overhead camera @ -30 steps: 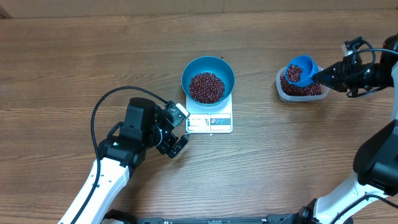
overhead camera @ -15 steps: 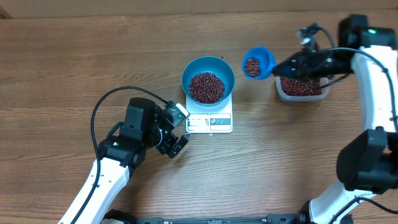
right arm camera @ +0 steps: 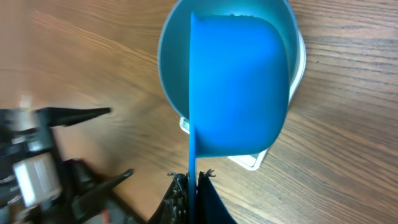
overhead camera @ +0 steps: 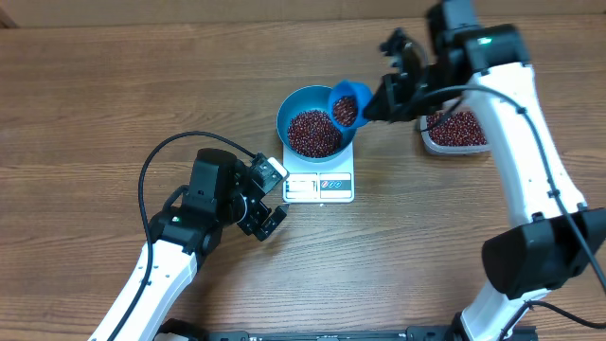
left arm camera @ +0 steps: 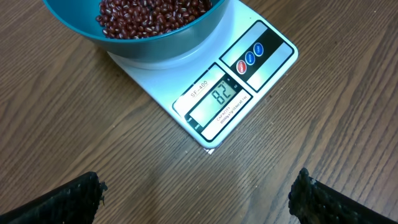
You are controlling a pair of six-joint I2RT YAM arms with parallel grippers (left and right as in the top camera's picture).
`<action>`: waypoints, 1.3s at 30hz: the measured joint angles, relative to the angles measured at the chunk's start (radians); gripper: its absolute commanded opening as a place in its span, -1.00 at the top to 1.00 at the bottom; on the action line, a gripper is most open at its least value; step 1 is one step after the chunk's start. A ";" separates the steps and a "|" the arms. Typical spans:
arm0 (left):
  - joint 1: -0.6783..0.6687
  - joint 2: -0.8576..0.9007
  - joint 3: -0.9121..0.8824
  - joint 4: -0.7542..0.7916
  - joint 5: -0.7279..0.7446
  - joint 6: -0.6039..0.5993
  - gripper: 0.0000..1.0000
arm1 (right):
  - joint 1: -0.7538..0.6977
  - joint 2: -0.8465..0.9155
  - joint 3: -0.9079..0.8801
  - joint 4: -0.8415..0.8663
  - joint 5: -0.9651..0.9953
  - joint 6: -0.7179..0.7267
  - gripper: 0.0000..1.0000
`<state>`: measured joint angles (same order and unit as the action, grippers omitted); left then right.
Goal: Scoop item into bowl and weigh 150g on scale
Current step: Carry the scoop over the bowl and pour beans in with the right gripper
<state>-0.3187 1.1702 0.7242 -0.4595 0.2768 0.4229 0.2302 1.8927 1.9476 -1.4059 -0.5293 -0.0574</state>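
Beans (overhead camera: 314, 133): small dark red-brown beans heaped in the bottom of the bowl. A smaller lot lies in the scoop, and more fill the tub.
Left claw (overhead camera: 276, 197): fingers spread wide apart, holding nothing. It sits just beside the scale's front left corner and faces the display.
Table (overhead camera: 95, 85): brown wood grain; it carries the scale and the tub.
Scale (overhead camera: 319, 187): flat, white and square, with its front panel on the near side. The display (left arm camera: 214, 99) reads 82, and three round buttons (left arm camera: 250, 57) sit beside it, one red and two blue.
Bowl (overhead camera: 290, 106): round and blue with smooth sides. It stands on the scale behind the panel and covers most of the platform.
Tub (overhead camera: 454, 140): clear plastic, on the table to the right of the bowl and apart from the scale. The right arm (overhead camera: 530, 142) partly hides it.
Scoop (overhead camera: 347, 102): small, blue and handled, raised over the bowl's right rim. It is tipped with its mouth toward the bowl and has beans inside. In the right wrist view its blue back hides much of the bowl.
Right claw (overhead camera: 381, 98): fingers clamped together on the scoop's thin handle, which shows edge-on between them in the right wrist view.
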 measured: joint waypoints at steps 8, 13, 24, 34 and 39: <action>0.000 0.000 0.000 0.000 0.000 0.000 -0.99 | 0.183 0.000 0.000 0.066 0.327 0.112 0.93; 0.000 0.000 0.000 0.000 0.000 0.000 -0.99 | 0.264 0.000 0.000 0.113 0.507 0.142 0.93; 0.000 0.000 0.000 0.000 0.000 0.000 -0.99 | 0.409 0.000 0.000 0.190 0.846 0.109 0.92; 0.000 0.000 0.000 0.000 0.000 0.000 -0.99 | 0.447 0.000 0.000 0.212 0.943 0.056 0.93; 0.000 0.000 0.000 0.000 0.000 0.000 -0.99 | 0.446 0.000 0.000 0.212 0.955 0.045 0.93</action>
<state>-0.3187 1.1702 0.7242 -0.4595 0.2768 0.4229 0.6765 1.8923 1.9476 -1.1942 0.4259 -0.0120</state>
